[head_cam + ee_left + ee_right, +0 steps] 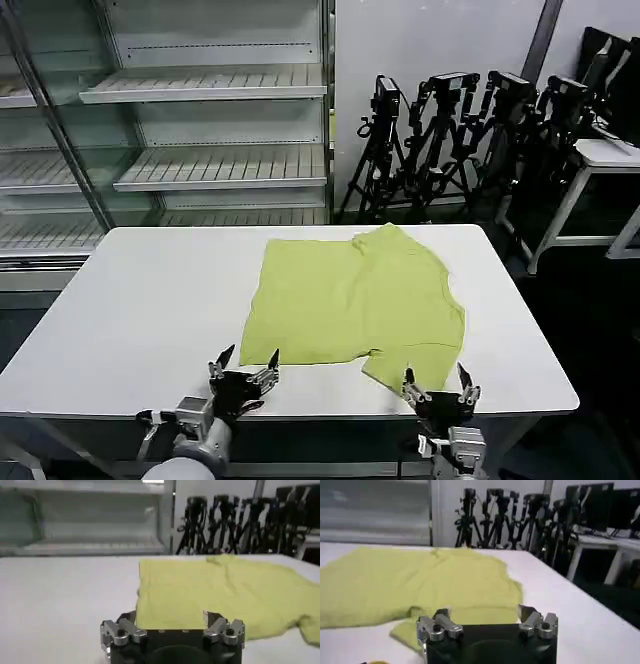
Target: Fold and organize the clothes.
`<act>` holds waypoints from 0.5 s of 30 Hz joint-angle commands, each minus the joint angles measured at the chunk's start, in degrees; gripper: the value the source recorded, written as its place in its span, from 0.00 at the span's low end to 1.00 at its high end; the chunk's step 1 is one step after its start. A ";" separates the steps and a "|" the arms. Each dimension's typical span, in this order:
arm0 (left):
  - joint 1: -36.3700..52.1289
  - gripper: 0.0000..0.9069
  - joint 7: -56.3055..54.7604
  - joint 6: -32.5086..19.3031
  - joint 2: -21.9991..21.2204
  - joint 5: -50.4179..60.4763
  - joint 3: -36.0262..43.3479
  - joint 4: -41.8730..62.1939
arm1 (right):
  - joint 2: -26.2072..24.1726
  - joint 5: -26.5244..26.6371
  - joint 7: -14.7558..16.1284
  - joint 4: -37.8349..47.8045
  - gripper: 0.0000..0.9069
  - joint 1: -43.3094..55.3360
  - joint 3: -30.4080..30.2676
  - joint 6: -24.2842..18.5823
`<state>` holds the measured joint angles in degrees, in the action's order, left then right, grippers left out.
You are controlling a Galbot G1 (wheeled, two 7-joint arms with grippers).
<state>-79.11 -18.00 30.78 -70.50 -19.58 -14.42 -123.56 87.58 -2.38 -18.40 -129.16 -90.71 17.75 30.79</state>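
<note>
The lime yellow-green T-shirt (pixel 350 300) lies spread flat on the white desk (pixel 140 310), a little toward three o'clock from the desk's middle, its collar toward three o'clock and its hem toward nine o'clock. One sleeve sticks out at the five o'clock corner of the cloth, reaching close to the near desk edge. The left gripper (pixel 244 361) sits at the near edge, at about seven o'clock from the shirt, jaws spread wide and holding nothing, its fingertips just short of the cloth. The right gripper (pixel 440 380) hangs at about five o'clock from the shirt, also wide open and empty, just beside the near sleeve. Beyond the desk at eleven o'clock stand bare shelves (pixel 200 90), and at one o'clock a cluster of black tripods (pixel 450 130).
</note>
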 commanded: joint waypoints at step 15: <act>3.40 0.03 -2.88 2.38 0.90 -2.15 2.08 4.53 | 1.40 5.44 -1.74 3.01 0.00 0.43 -1.94 2.32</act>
<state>-76.29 -20.41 32.52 -69.88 -20.67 -12.71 -119.98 88.74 1.21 -19.74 -127.00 -90.39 16.10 32.35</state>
